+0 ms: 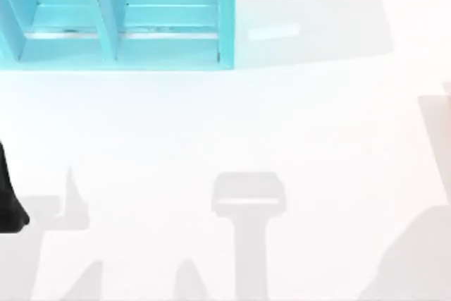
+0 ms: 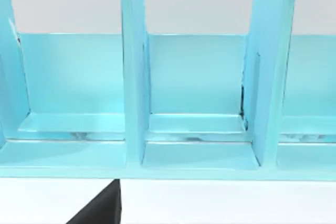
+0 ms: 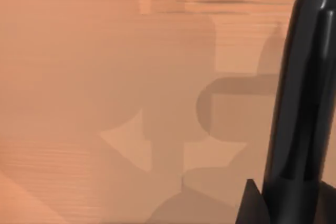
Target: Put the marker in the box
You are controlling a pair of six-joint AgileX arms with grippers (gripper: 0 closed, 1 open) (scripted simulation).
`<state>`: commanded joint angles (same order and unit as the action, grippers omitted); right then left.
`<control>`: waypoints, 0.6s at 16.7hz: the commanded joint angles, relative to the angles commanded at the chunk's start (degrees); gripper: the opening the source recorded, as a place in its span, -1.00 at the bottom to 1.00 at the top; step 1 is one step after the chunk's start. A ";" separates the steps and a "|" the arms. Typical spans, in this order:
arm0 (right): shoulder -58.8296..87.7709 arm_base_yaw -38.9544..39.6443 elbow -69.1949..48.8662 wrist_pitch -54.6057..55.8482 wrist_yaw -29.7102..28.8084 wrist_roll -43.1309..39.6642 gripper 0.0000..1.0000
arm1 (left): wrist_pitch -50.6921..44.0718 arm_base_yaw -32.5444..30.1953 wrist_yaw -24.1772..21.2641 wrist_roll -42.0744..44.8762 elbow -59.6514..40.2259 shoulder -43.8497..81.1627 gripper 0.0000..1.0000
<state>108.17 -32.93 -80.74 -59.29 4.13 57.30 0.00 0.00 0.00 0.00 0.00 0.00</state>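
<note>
Turquoise box (image 1: 120, 40) compartments seem empty; marker (image 3: 302, 108) over wood.

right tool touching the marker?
Cannot tell. Right wrist view: the black marker rises over a tan surface with a dark wedge beside its base, but neither contact nor a gap is plain.

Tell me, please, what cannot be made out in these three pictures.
Turquoise rack: the top view's upper and left edges cut it off.
Left arm: a black part at the top view's left edge; the rest is cut off.
Black tapered object, right wrist view: cut by the edge; marker or not, unclear.
Wooden surface, same view: box or not, unclear.
</note>
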 joint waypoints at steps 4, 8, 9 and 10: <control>0.05 0.13 1.64 1.64 -0.01 0.71 -1.00 | 0.00 0.00 0.00 0.00 0.00 0.00 1.00; 0.05 0.13 1.64 1.64 -0.01 0.71 -0.55 | 0.00 0.00 0.00 0.00 0.00 0.00 1.00; 0.05 0.13 1.64 1.64 -0.01 0.71 -0.40 | 0.00 0.00 0.00 0.00 0.00 0.00 1.00; 0.05 0.13 1.64 1.64 -0.01 0.71 -0.25 | 0.00 0.00 0.00 0.00 0.00 0.00 1.00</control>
<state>108.23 -32.79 -79.10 -57.65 4.12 58.02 0.00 0.00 0.00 0.00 0.00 0.00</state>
